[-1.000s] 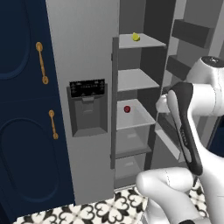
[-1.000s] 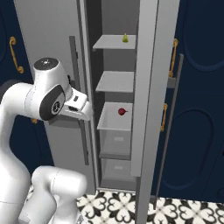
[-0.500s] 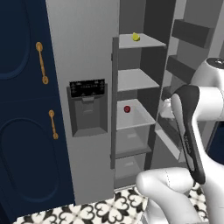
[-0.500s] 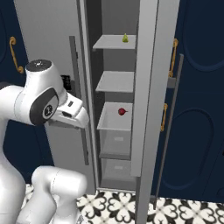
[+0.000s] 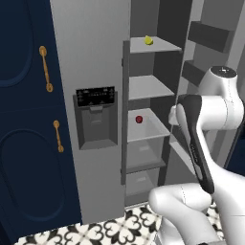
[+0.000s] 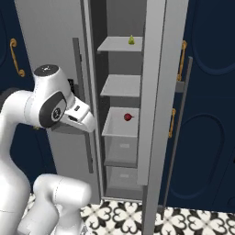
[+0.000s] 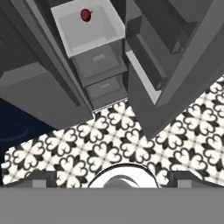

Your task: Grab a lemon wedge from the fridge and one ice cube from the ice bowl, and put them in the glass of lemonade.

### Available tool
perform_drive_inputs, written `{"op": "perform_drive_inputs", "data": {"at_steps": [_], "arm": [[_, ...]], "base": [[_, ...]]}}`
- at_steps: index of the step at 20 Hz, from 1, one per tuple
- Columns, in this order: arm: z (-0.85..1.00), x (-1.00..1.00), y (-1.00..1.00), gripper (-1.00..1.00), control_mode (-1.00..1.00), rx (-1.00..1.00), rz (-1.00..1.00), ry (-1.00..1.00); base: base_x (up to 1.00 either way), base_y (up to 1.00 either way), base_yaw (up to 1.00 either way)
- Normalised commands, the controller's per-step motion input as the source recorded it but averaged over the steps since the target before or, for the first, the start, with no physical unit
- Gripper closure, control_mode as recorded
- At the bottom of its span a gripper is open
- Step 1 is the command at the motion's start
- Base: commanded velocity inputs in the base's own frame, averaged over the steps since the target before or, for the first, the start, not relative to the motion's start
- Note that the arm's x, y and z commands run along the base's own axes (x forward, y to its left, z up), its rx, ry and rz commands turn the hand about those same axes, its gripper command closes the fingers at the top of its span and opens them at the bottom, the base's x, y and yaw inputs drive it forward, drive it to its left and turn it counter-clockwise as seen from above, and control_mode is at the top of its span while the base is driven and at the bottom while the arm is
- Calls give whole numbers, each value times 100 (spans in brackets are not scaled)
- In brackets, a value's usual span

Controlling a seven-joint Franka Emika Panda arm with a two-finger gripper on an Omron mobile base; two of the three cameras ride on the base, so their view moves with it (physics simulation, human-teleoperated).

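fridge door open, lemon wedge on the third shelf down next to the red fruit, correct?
Not quite. The fridge is open, but the lemon wedge sits on the top shelf, two shelves above the red fruit. The left base view shows it.

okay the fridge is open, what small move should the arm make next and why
Probably raise the hand toward the top shelf: the lemon wedge sits up there in the open fridge, while the hand camera points down past the red fruit at the floor.
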Motion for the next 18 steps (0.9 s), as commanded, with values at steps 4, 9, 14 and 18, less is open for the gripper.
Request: {"op": "perform_drive_inputs", "data": {"at_steps": [4, 9, 14, 18], "arm": [[-5, 17, -1, -100, 100, 0, -10, 0], [0, 0, 0, -100, 100, 0, 0, 0], [0, 0, 0, -100, 100, 0, 0, 0], [0, 0, 0, -100, 100, 0, 0, 0]], "base": [[6, -3, -4], [53, -7, -26], [82, 0, -21], [77, -12, -9]]}}
